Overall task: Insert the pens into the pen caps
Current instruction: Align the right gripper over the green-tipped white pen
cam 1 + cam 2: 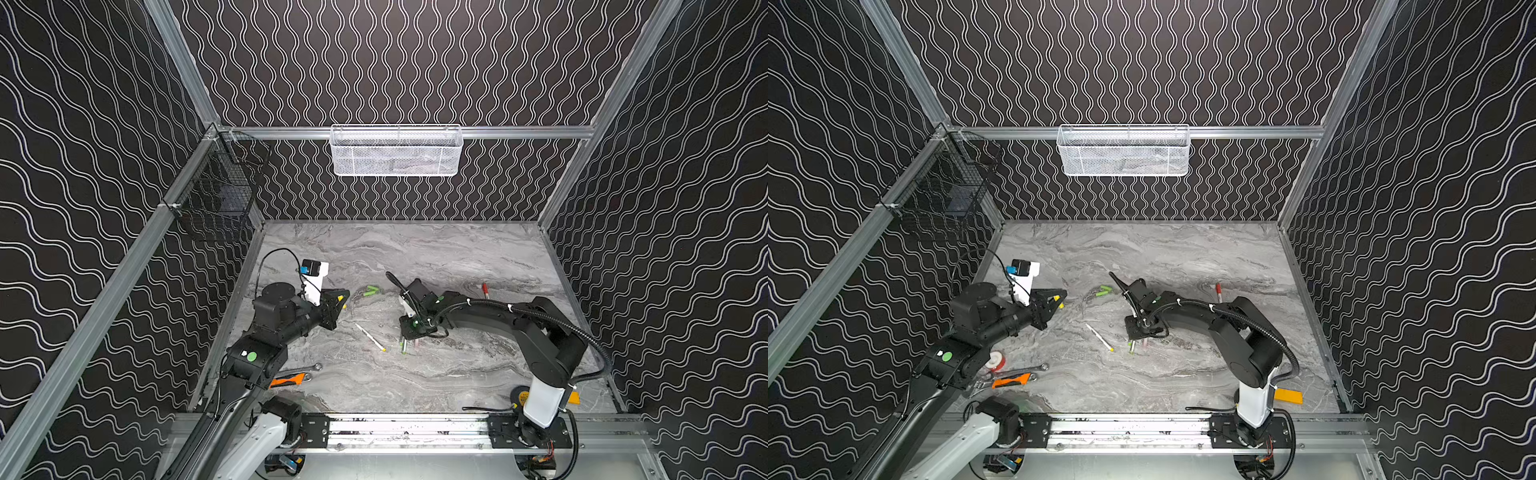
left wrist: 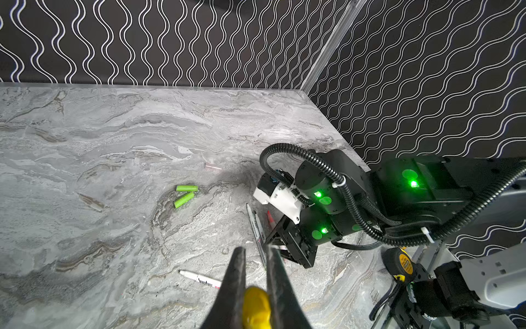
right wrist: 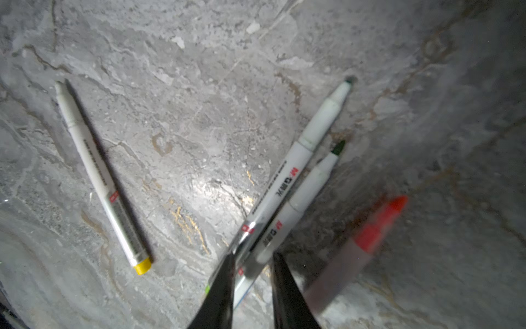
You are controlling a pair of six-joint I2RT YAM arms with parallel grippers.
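My left gripper [image 2: 254, 250] hangs above the table's left side, shut on a yellow pen cap [image 2: 256, 307], which also shows in a top view [image 1: 340, 298]. My right gripper [image 3: 253, 255] is down at the table's middle. It is open, its jaws narrowly astride two green-tipped pens [image 3: 313, 134] lying side by side [image 1: 403, 345]. A red-tipped pen [image 3: 370, 233] lies blurred just outside one finger. A yellow-ended pen [image 3: 102, 176] lies apart to the left [image 1: 371, 337]. Two green pen caps [image 1: 371, 291] lie farther back [image 2: 185, 195].
A red-ended pen [image 1: 484, 289] lies at the far right. A silver wrench [image 1: 305, 369] and an orange-handled tool [image 1: 286, 379] lie front left by a tape roll [image 1: 995, 360]. A tape measure [image 2: 402, 265] sits front right. A white basket [image 1: 395, 151] and a black basket [image 1: 220, 195] hang on the walls.
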